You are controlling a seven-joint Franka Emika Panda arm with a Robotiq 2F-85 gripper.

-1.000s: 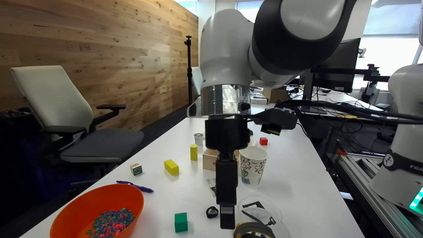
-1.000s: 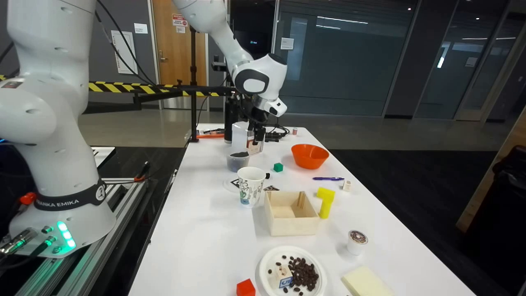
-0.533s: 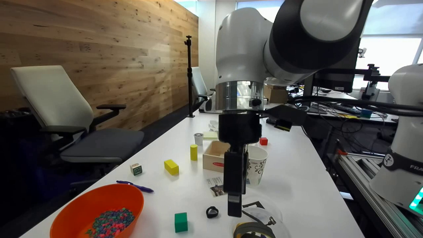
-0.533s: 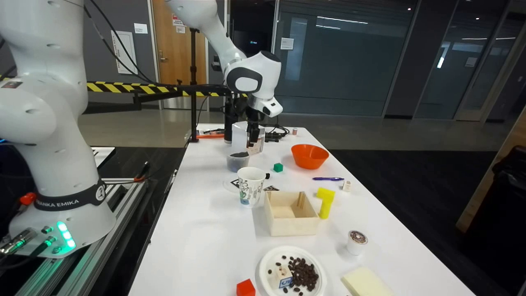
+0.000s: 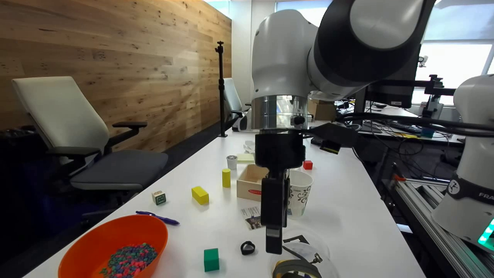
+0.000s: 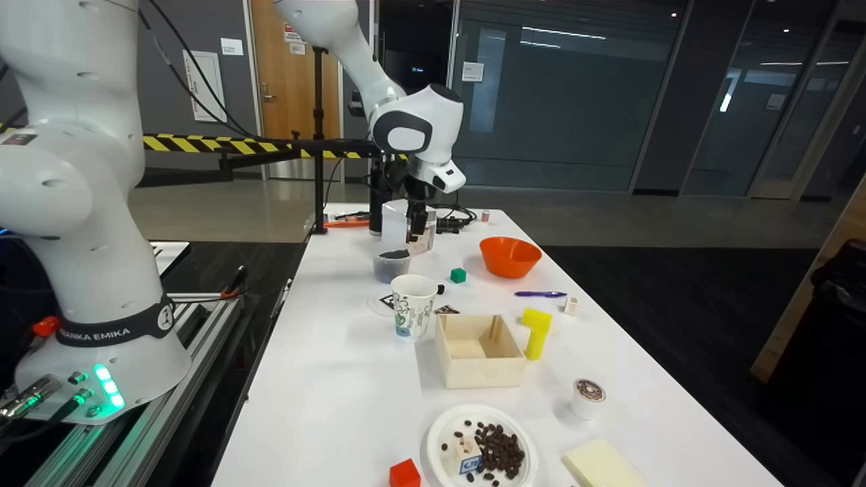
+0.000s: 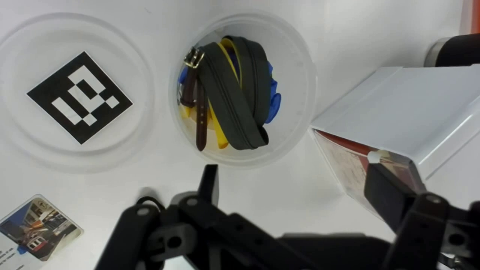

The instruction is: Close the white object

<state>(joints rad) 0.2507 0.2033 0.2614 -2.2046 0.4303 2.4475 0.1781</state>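
Wrist view: the white box (image 7: 390,108) stands on the counter (image 7: 337,30) near one finger (image 7: 388,195) of the end effector (image 7: 292,180); that finger overlaps its printed side, contact unclear. The jaws are spread wide, released. Ahead of them sits a translucent tub (image 7: 287,123) holding a dark zippered band (image 7: 230,101) and a brown buckled strap (image 7: 201,123). Past the opposite finger lies a clear rimmed disc (image 7: 41,56) with a black-and-white marker (image 7: 80,98). In an exterior view a paper cup (image 5: 301,197) stands behind the end effector.
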